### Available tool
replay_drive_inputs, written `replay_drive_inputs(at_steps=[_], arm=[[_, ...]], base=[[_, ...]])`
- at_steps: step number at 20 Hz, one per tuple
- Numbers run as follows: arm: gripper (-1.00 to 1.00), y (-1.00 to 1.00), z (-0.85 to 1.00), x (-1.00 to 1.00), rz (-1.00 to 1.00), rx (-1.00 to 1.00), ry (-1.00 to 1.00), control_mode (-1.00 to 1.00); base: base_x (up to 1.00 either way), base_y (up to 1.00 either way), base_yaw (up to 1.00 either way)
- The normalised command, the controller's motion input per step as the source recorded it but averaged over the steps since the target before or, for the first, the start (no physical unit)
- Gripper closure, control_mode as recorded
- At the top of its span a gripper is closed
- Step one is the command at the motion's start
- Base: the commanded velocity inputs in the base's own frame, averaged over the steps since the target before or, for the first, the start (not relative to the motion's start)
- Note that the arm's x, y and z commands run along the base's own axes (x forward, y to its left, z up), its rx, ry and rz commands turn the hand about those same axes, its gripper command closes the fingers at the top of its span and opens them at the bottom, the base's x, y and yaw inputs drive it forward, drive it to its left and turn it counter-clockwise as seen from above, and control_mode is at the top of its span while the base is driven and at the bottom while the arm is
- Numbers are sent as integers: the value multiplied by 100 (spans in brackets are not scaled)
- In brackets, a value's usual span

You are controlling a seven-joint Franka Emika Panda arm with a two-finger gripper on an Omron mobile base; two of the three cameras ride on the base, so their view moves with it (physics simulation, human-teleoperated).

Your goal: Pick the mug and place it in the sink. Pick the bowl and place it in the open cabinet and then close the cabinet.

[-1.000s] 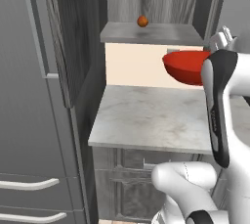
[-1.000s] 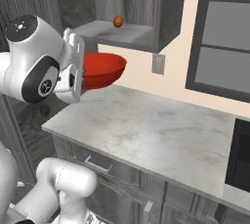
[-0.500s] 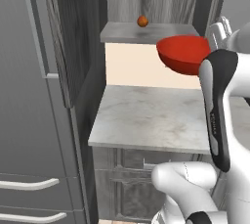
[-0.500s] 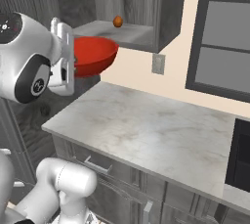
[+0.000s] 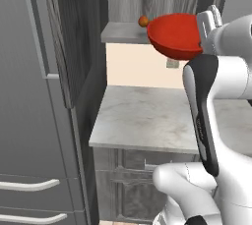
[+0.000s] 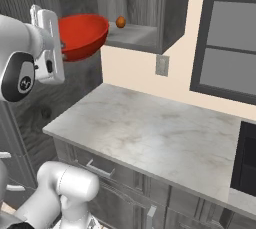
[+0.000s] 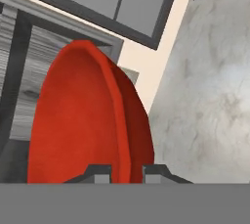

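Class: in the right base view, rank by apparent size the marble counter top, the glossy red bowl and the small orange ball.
1. Grey-white marble counter top, largest.
2. Glossy red bowl, though it is nearer the camera than the ball.
3. Small orange ball on the cabinet shelf, smallest.

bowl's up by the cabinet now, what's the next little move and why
Probably raise the bowl further first, so its bottom clears the edge of the cabinet shelf. The pincer is shut on the bowl's rim and holds it at about shelf height, just in front of the opening. It should set down short of the orange ball on that shelf.
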Motion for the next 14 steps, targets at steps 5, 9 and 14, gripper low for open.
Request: replay_drive_inputs(at_steps=[5,9,14], arm=[[100,2,46,12,0,0,-1,-100],[100,0,41,16,0,0,0,-100],[100,0,19,9,0,0,1,-100]], base=[[0,0,0],[0,0,0],[0,0,0]])
